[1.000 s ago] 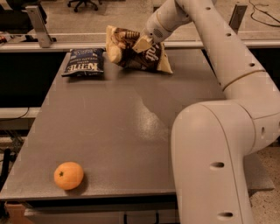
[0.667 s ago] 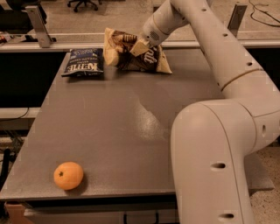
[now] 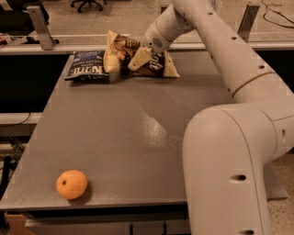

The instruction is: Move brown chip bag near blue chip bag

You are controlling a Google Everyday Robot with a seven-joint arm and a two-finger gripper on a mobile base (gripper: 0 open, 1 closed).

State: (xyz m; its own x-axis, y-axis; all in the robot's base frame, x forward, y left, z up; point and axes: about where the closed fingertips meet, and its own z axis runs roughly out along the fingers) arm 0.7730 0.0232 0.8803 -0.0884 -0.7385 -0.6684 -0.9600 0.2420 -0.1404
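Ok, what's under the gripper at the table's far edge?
The brown chip bag lies under the gripper, on the table, its cream end right beside the blue chip bag. The gripper covers the bag's middle, so contact there cannot be seen.

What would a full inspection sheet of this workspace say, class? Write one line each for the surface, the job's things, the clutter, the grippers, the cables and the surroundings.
Surface: grey table, flat, with a light sheen mid-top.
Job's things: brown chip bag, crumpled, at the far edge; blue chip bag lies flat close beside it, to its left in the view; whether they touch cannot be told.
Clutter: orange near the front left corner.
Grippers: gripper at the middle of the brown chip bag.
Cables: dark cable on the floor, far right.
Surroundings: chair base and metal post beyond the table.
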